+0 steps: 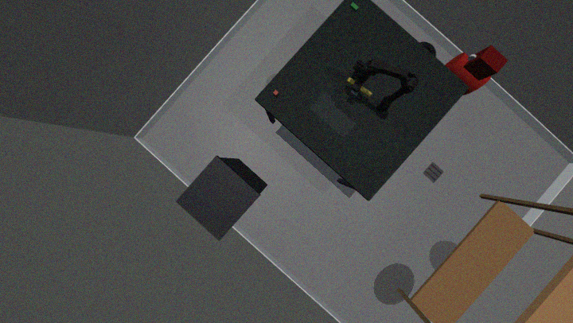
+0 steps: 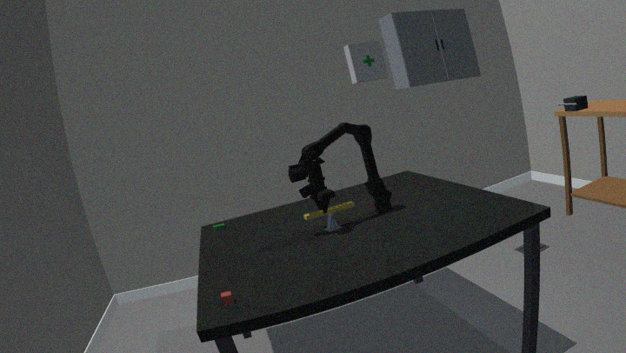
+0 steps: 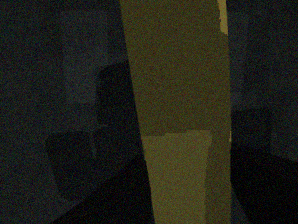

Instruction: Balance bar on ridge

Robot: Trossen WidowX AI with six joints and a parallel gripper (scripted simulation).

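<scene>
The yellow bar is held near its middle, clear of the table. In the exterior view its right end shows higher than its left; the view itself is tilted, so I cannot tell if it is exactly level. My gripper is shut on the bar, pointing down, and covers part of it. The grey-blue ridge stands on the table under the middle of the bar. Its top is at or just below the bar's underside; whether they touch is too small to tell.
The dark table carries a small red block near one corner and a green piece near another edge. The arm's base stands beyond the bar's right end.
</scene>
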